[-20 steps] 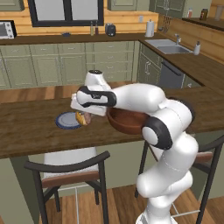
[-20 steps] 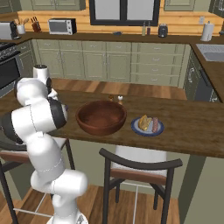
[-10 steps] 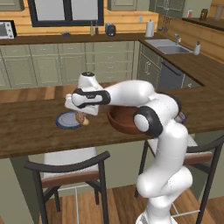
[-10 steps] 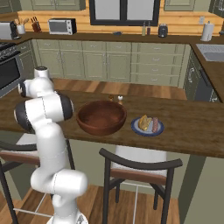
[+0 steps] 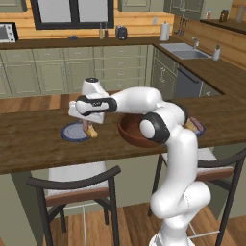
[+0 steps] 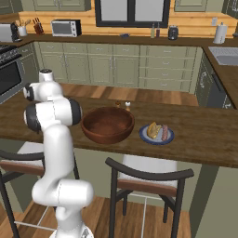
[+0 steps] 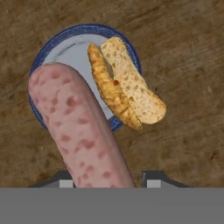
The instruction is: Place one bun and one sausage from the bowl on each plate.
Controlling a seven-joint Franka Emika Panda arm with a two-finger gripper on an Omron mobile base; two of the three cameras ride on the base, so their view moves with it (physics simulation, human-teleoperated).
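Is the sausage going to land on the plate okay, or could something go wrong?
Maybe. Two things could go wrong.

1. The sausage hangs from the end effector over the left side of the plate. It is long, so dropped from here it might tip or roll onto the counter.

2. The bun already sticks out past the plate's rim. If the sausage bumps it, the bun could slide off.

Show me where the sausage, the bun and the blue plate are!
sausage (image 7: 78, 127), hand view, middle of its pink body.
bun (image 7: 131, 92), hand view, its pale cut face.
plate (image 7: 65, 52), hand view, bare grey inside.
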